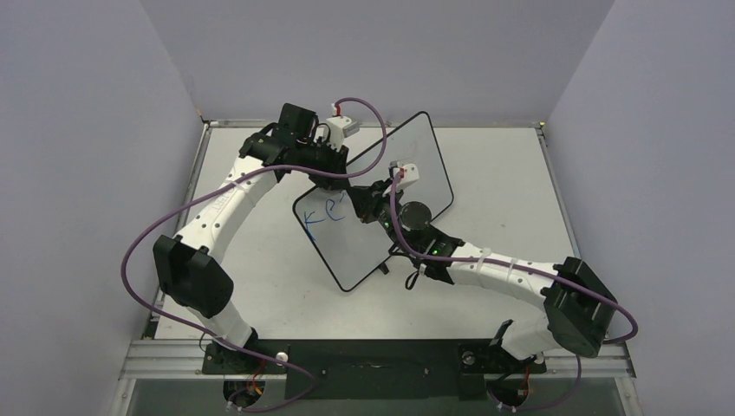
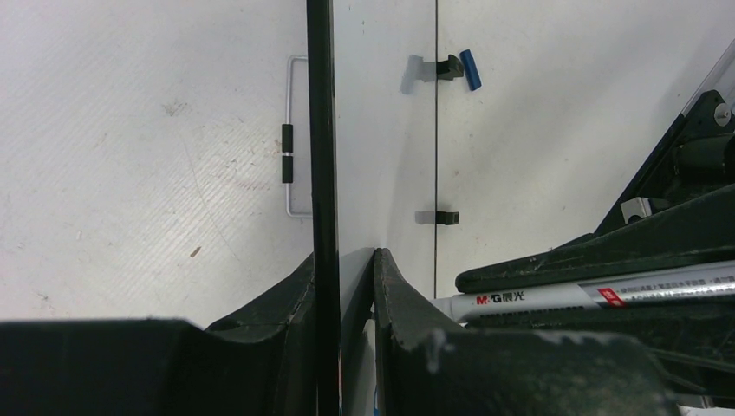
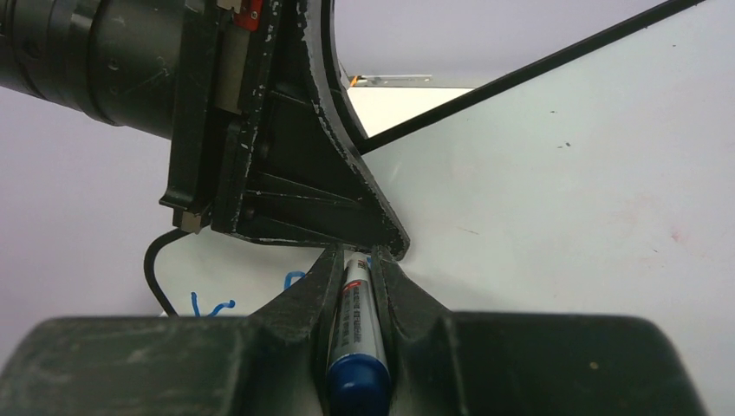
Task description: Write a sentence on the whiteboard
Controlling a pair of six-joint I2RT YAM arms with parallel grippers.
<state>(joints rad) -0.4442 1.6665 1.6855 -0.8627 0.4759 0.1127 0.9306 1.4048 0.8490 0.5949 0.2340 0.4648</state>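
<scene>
The whiteboard [image 1: 347,251] stands tilted up off the table. My left gripper [image 1: 342,160] is shut on its upper left rim. In the left wrist view the fingers [image 2: 344,256] clamp the thin black rim [image 2: 321,130]. My right gripper [image 1: 371,204] is shut on a white marker pen with a blue end [image 3: 355,321], tip at the board face, close under the left gripper's black body [image 3: 295,173]. The sentence [image 1: 325,217] is only a few blue letters, roughly "Ke"; blue strokes [image 3: 212,305] show left of the right gripper [image 3: 357,253].
A small blue piece [image 2: 469,69] lies on the table beside a black foot of the board. A thin wire stand [image 2: 290,130] sticks out from the board's back. One purple cable loops over the left of the table.
</scene>
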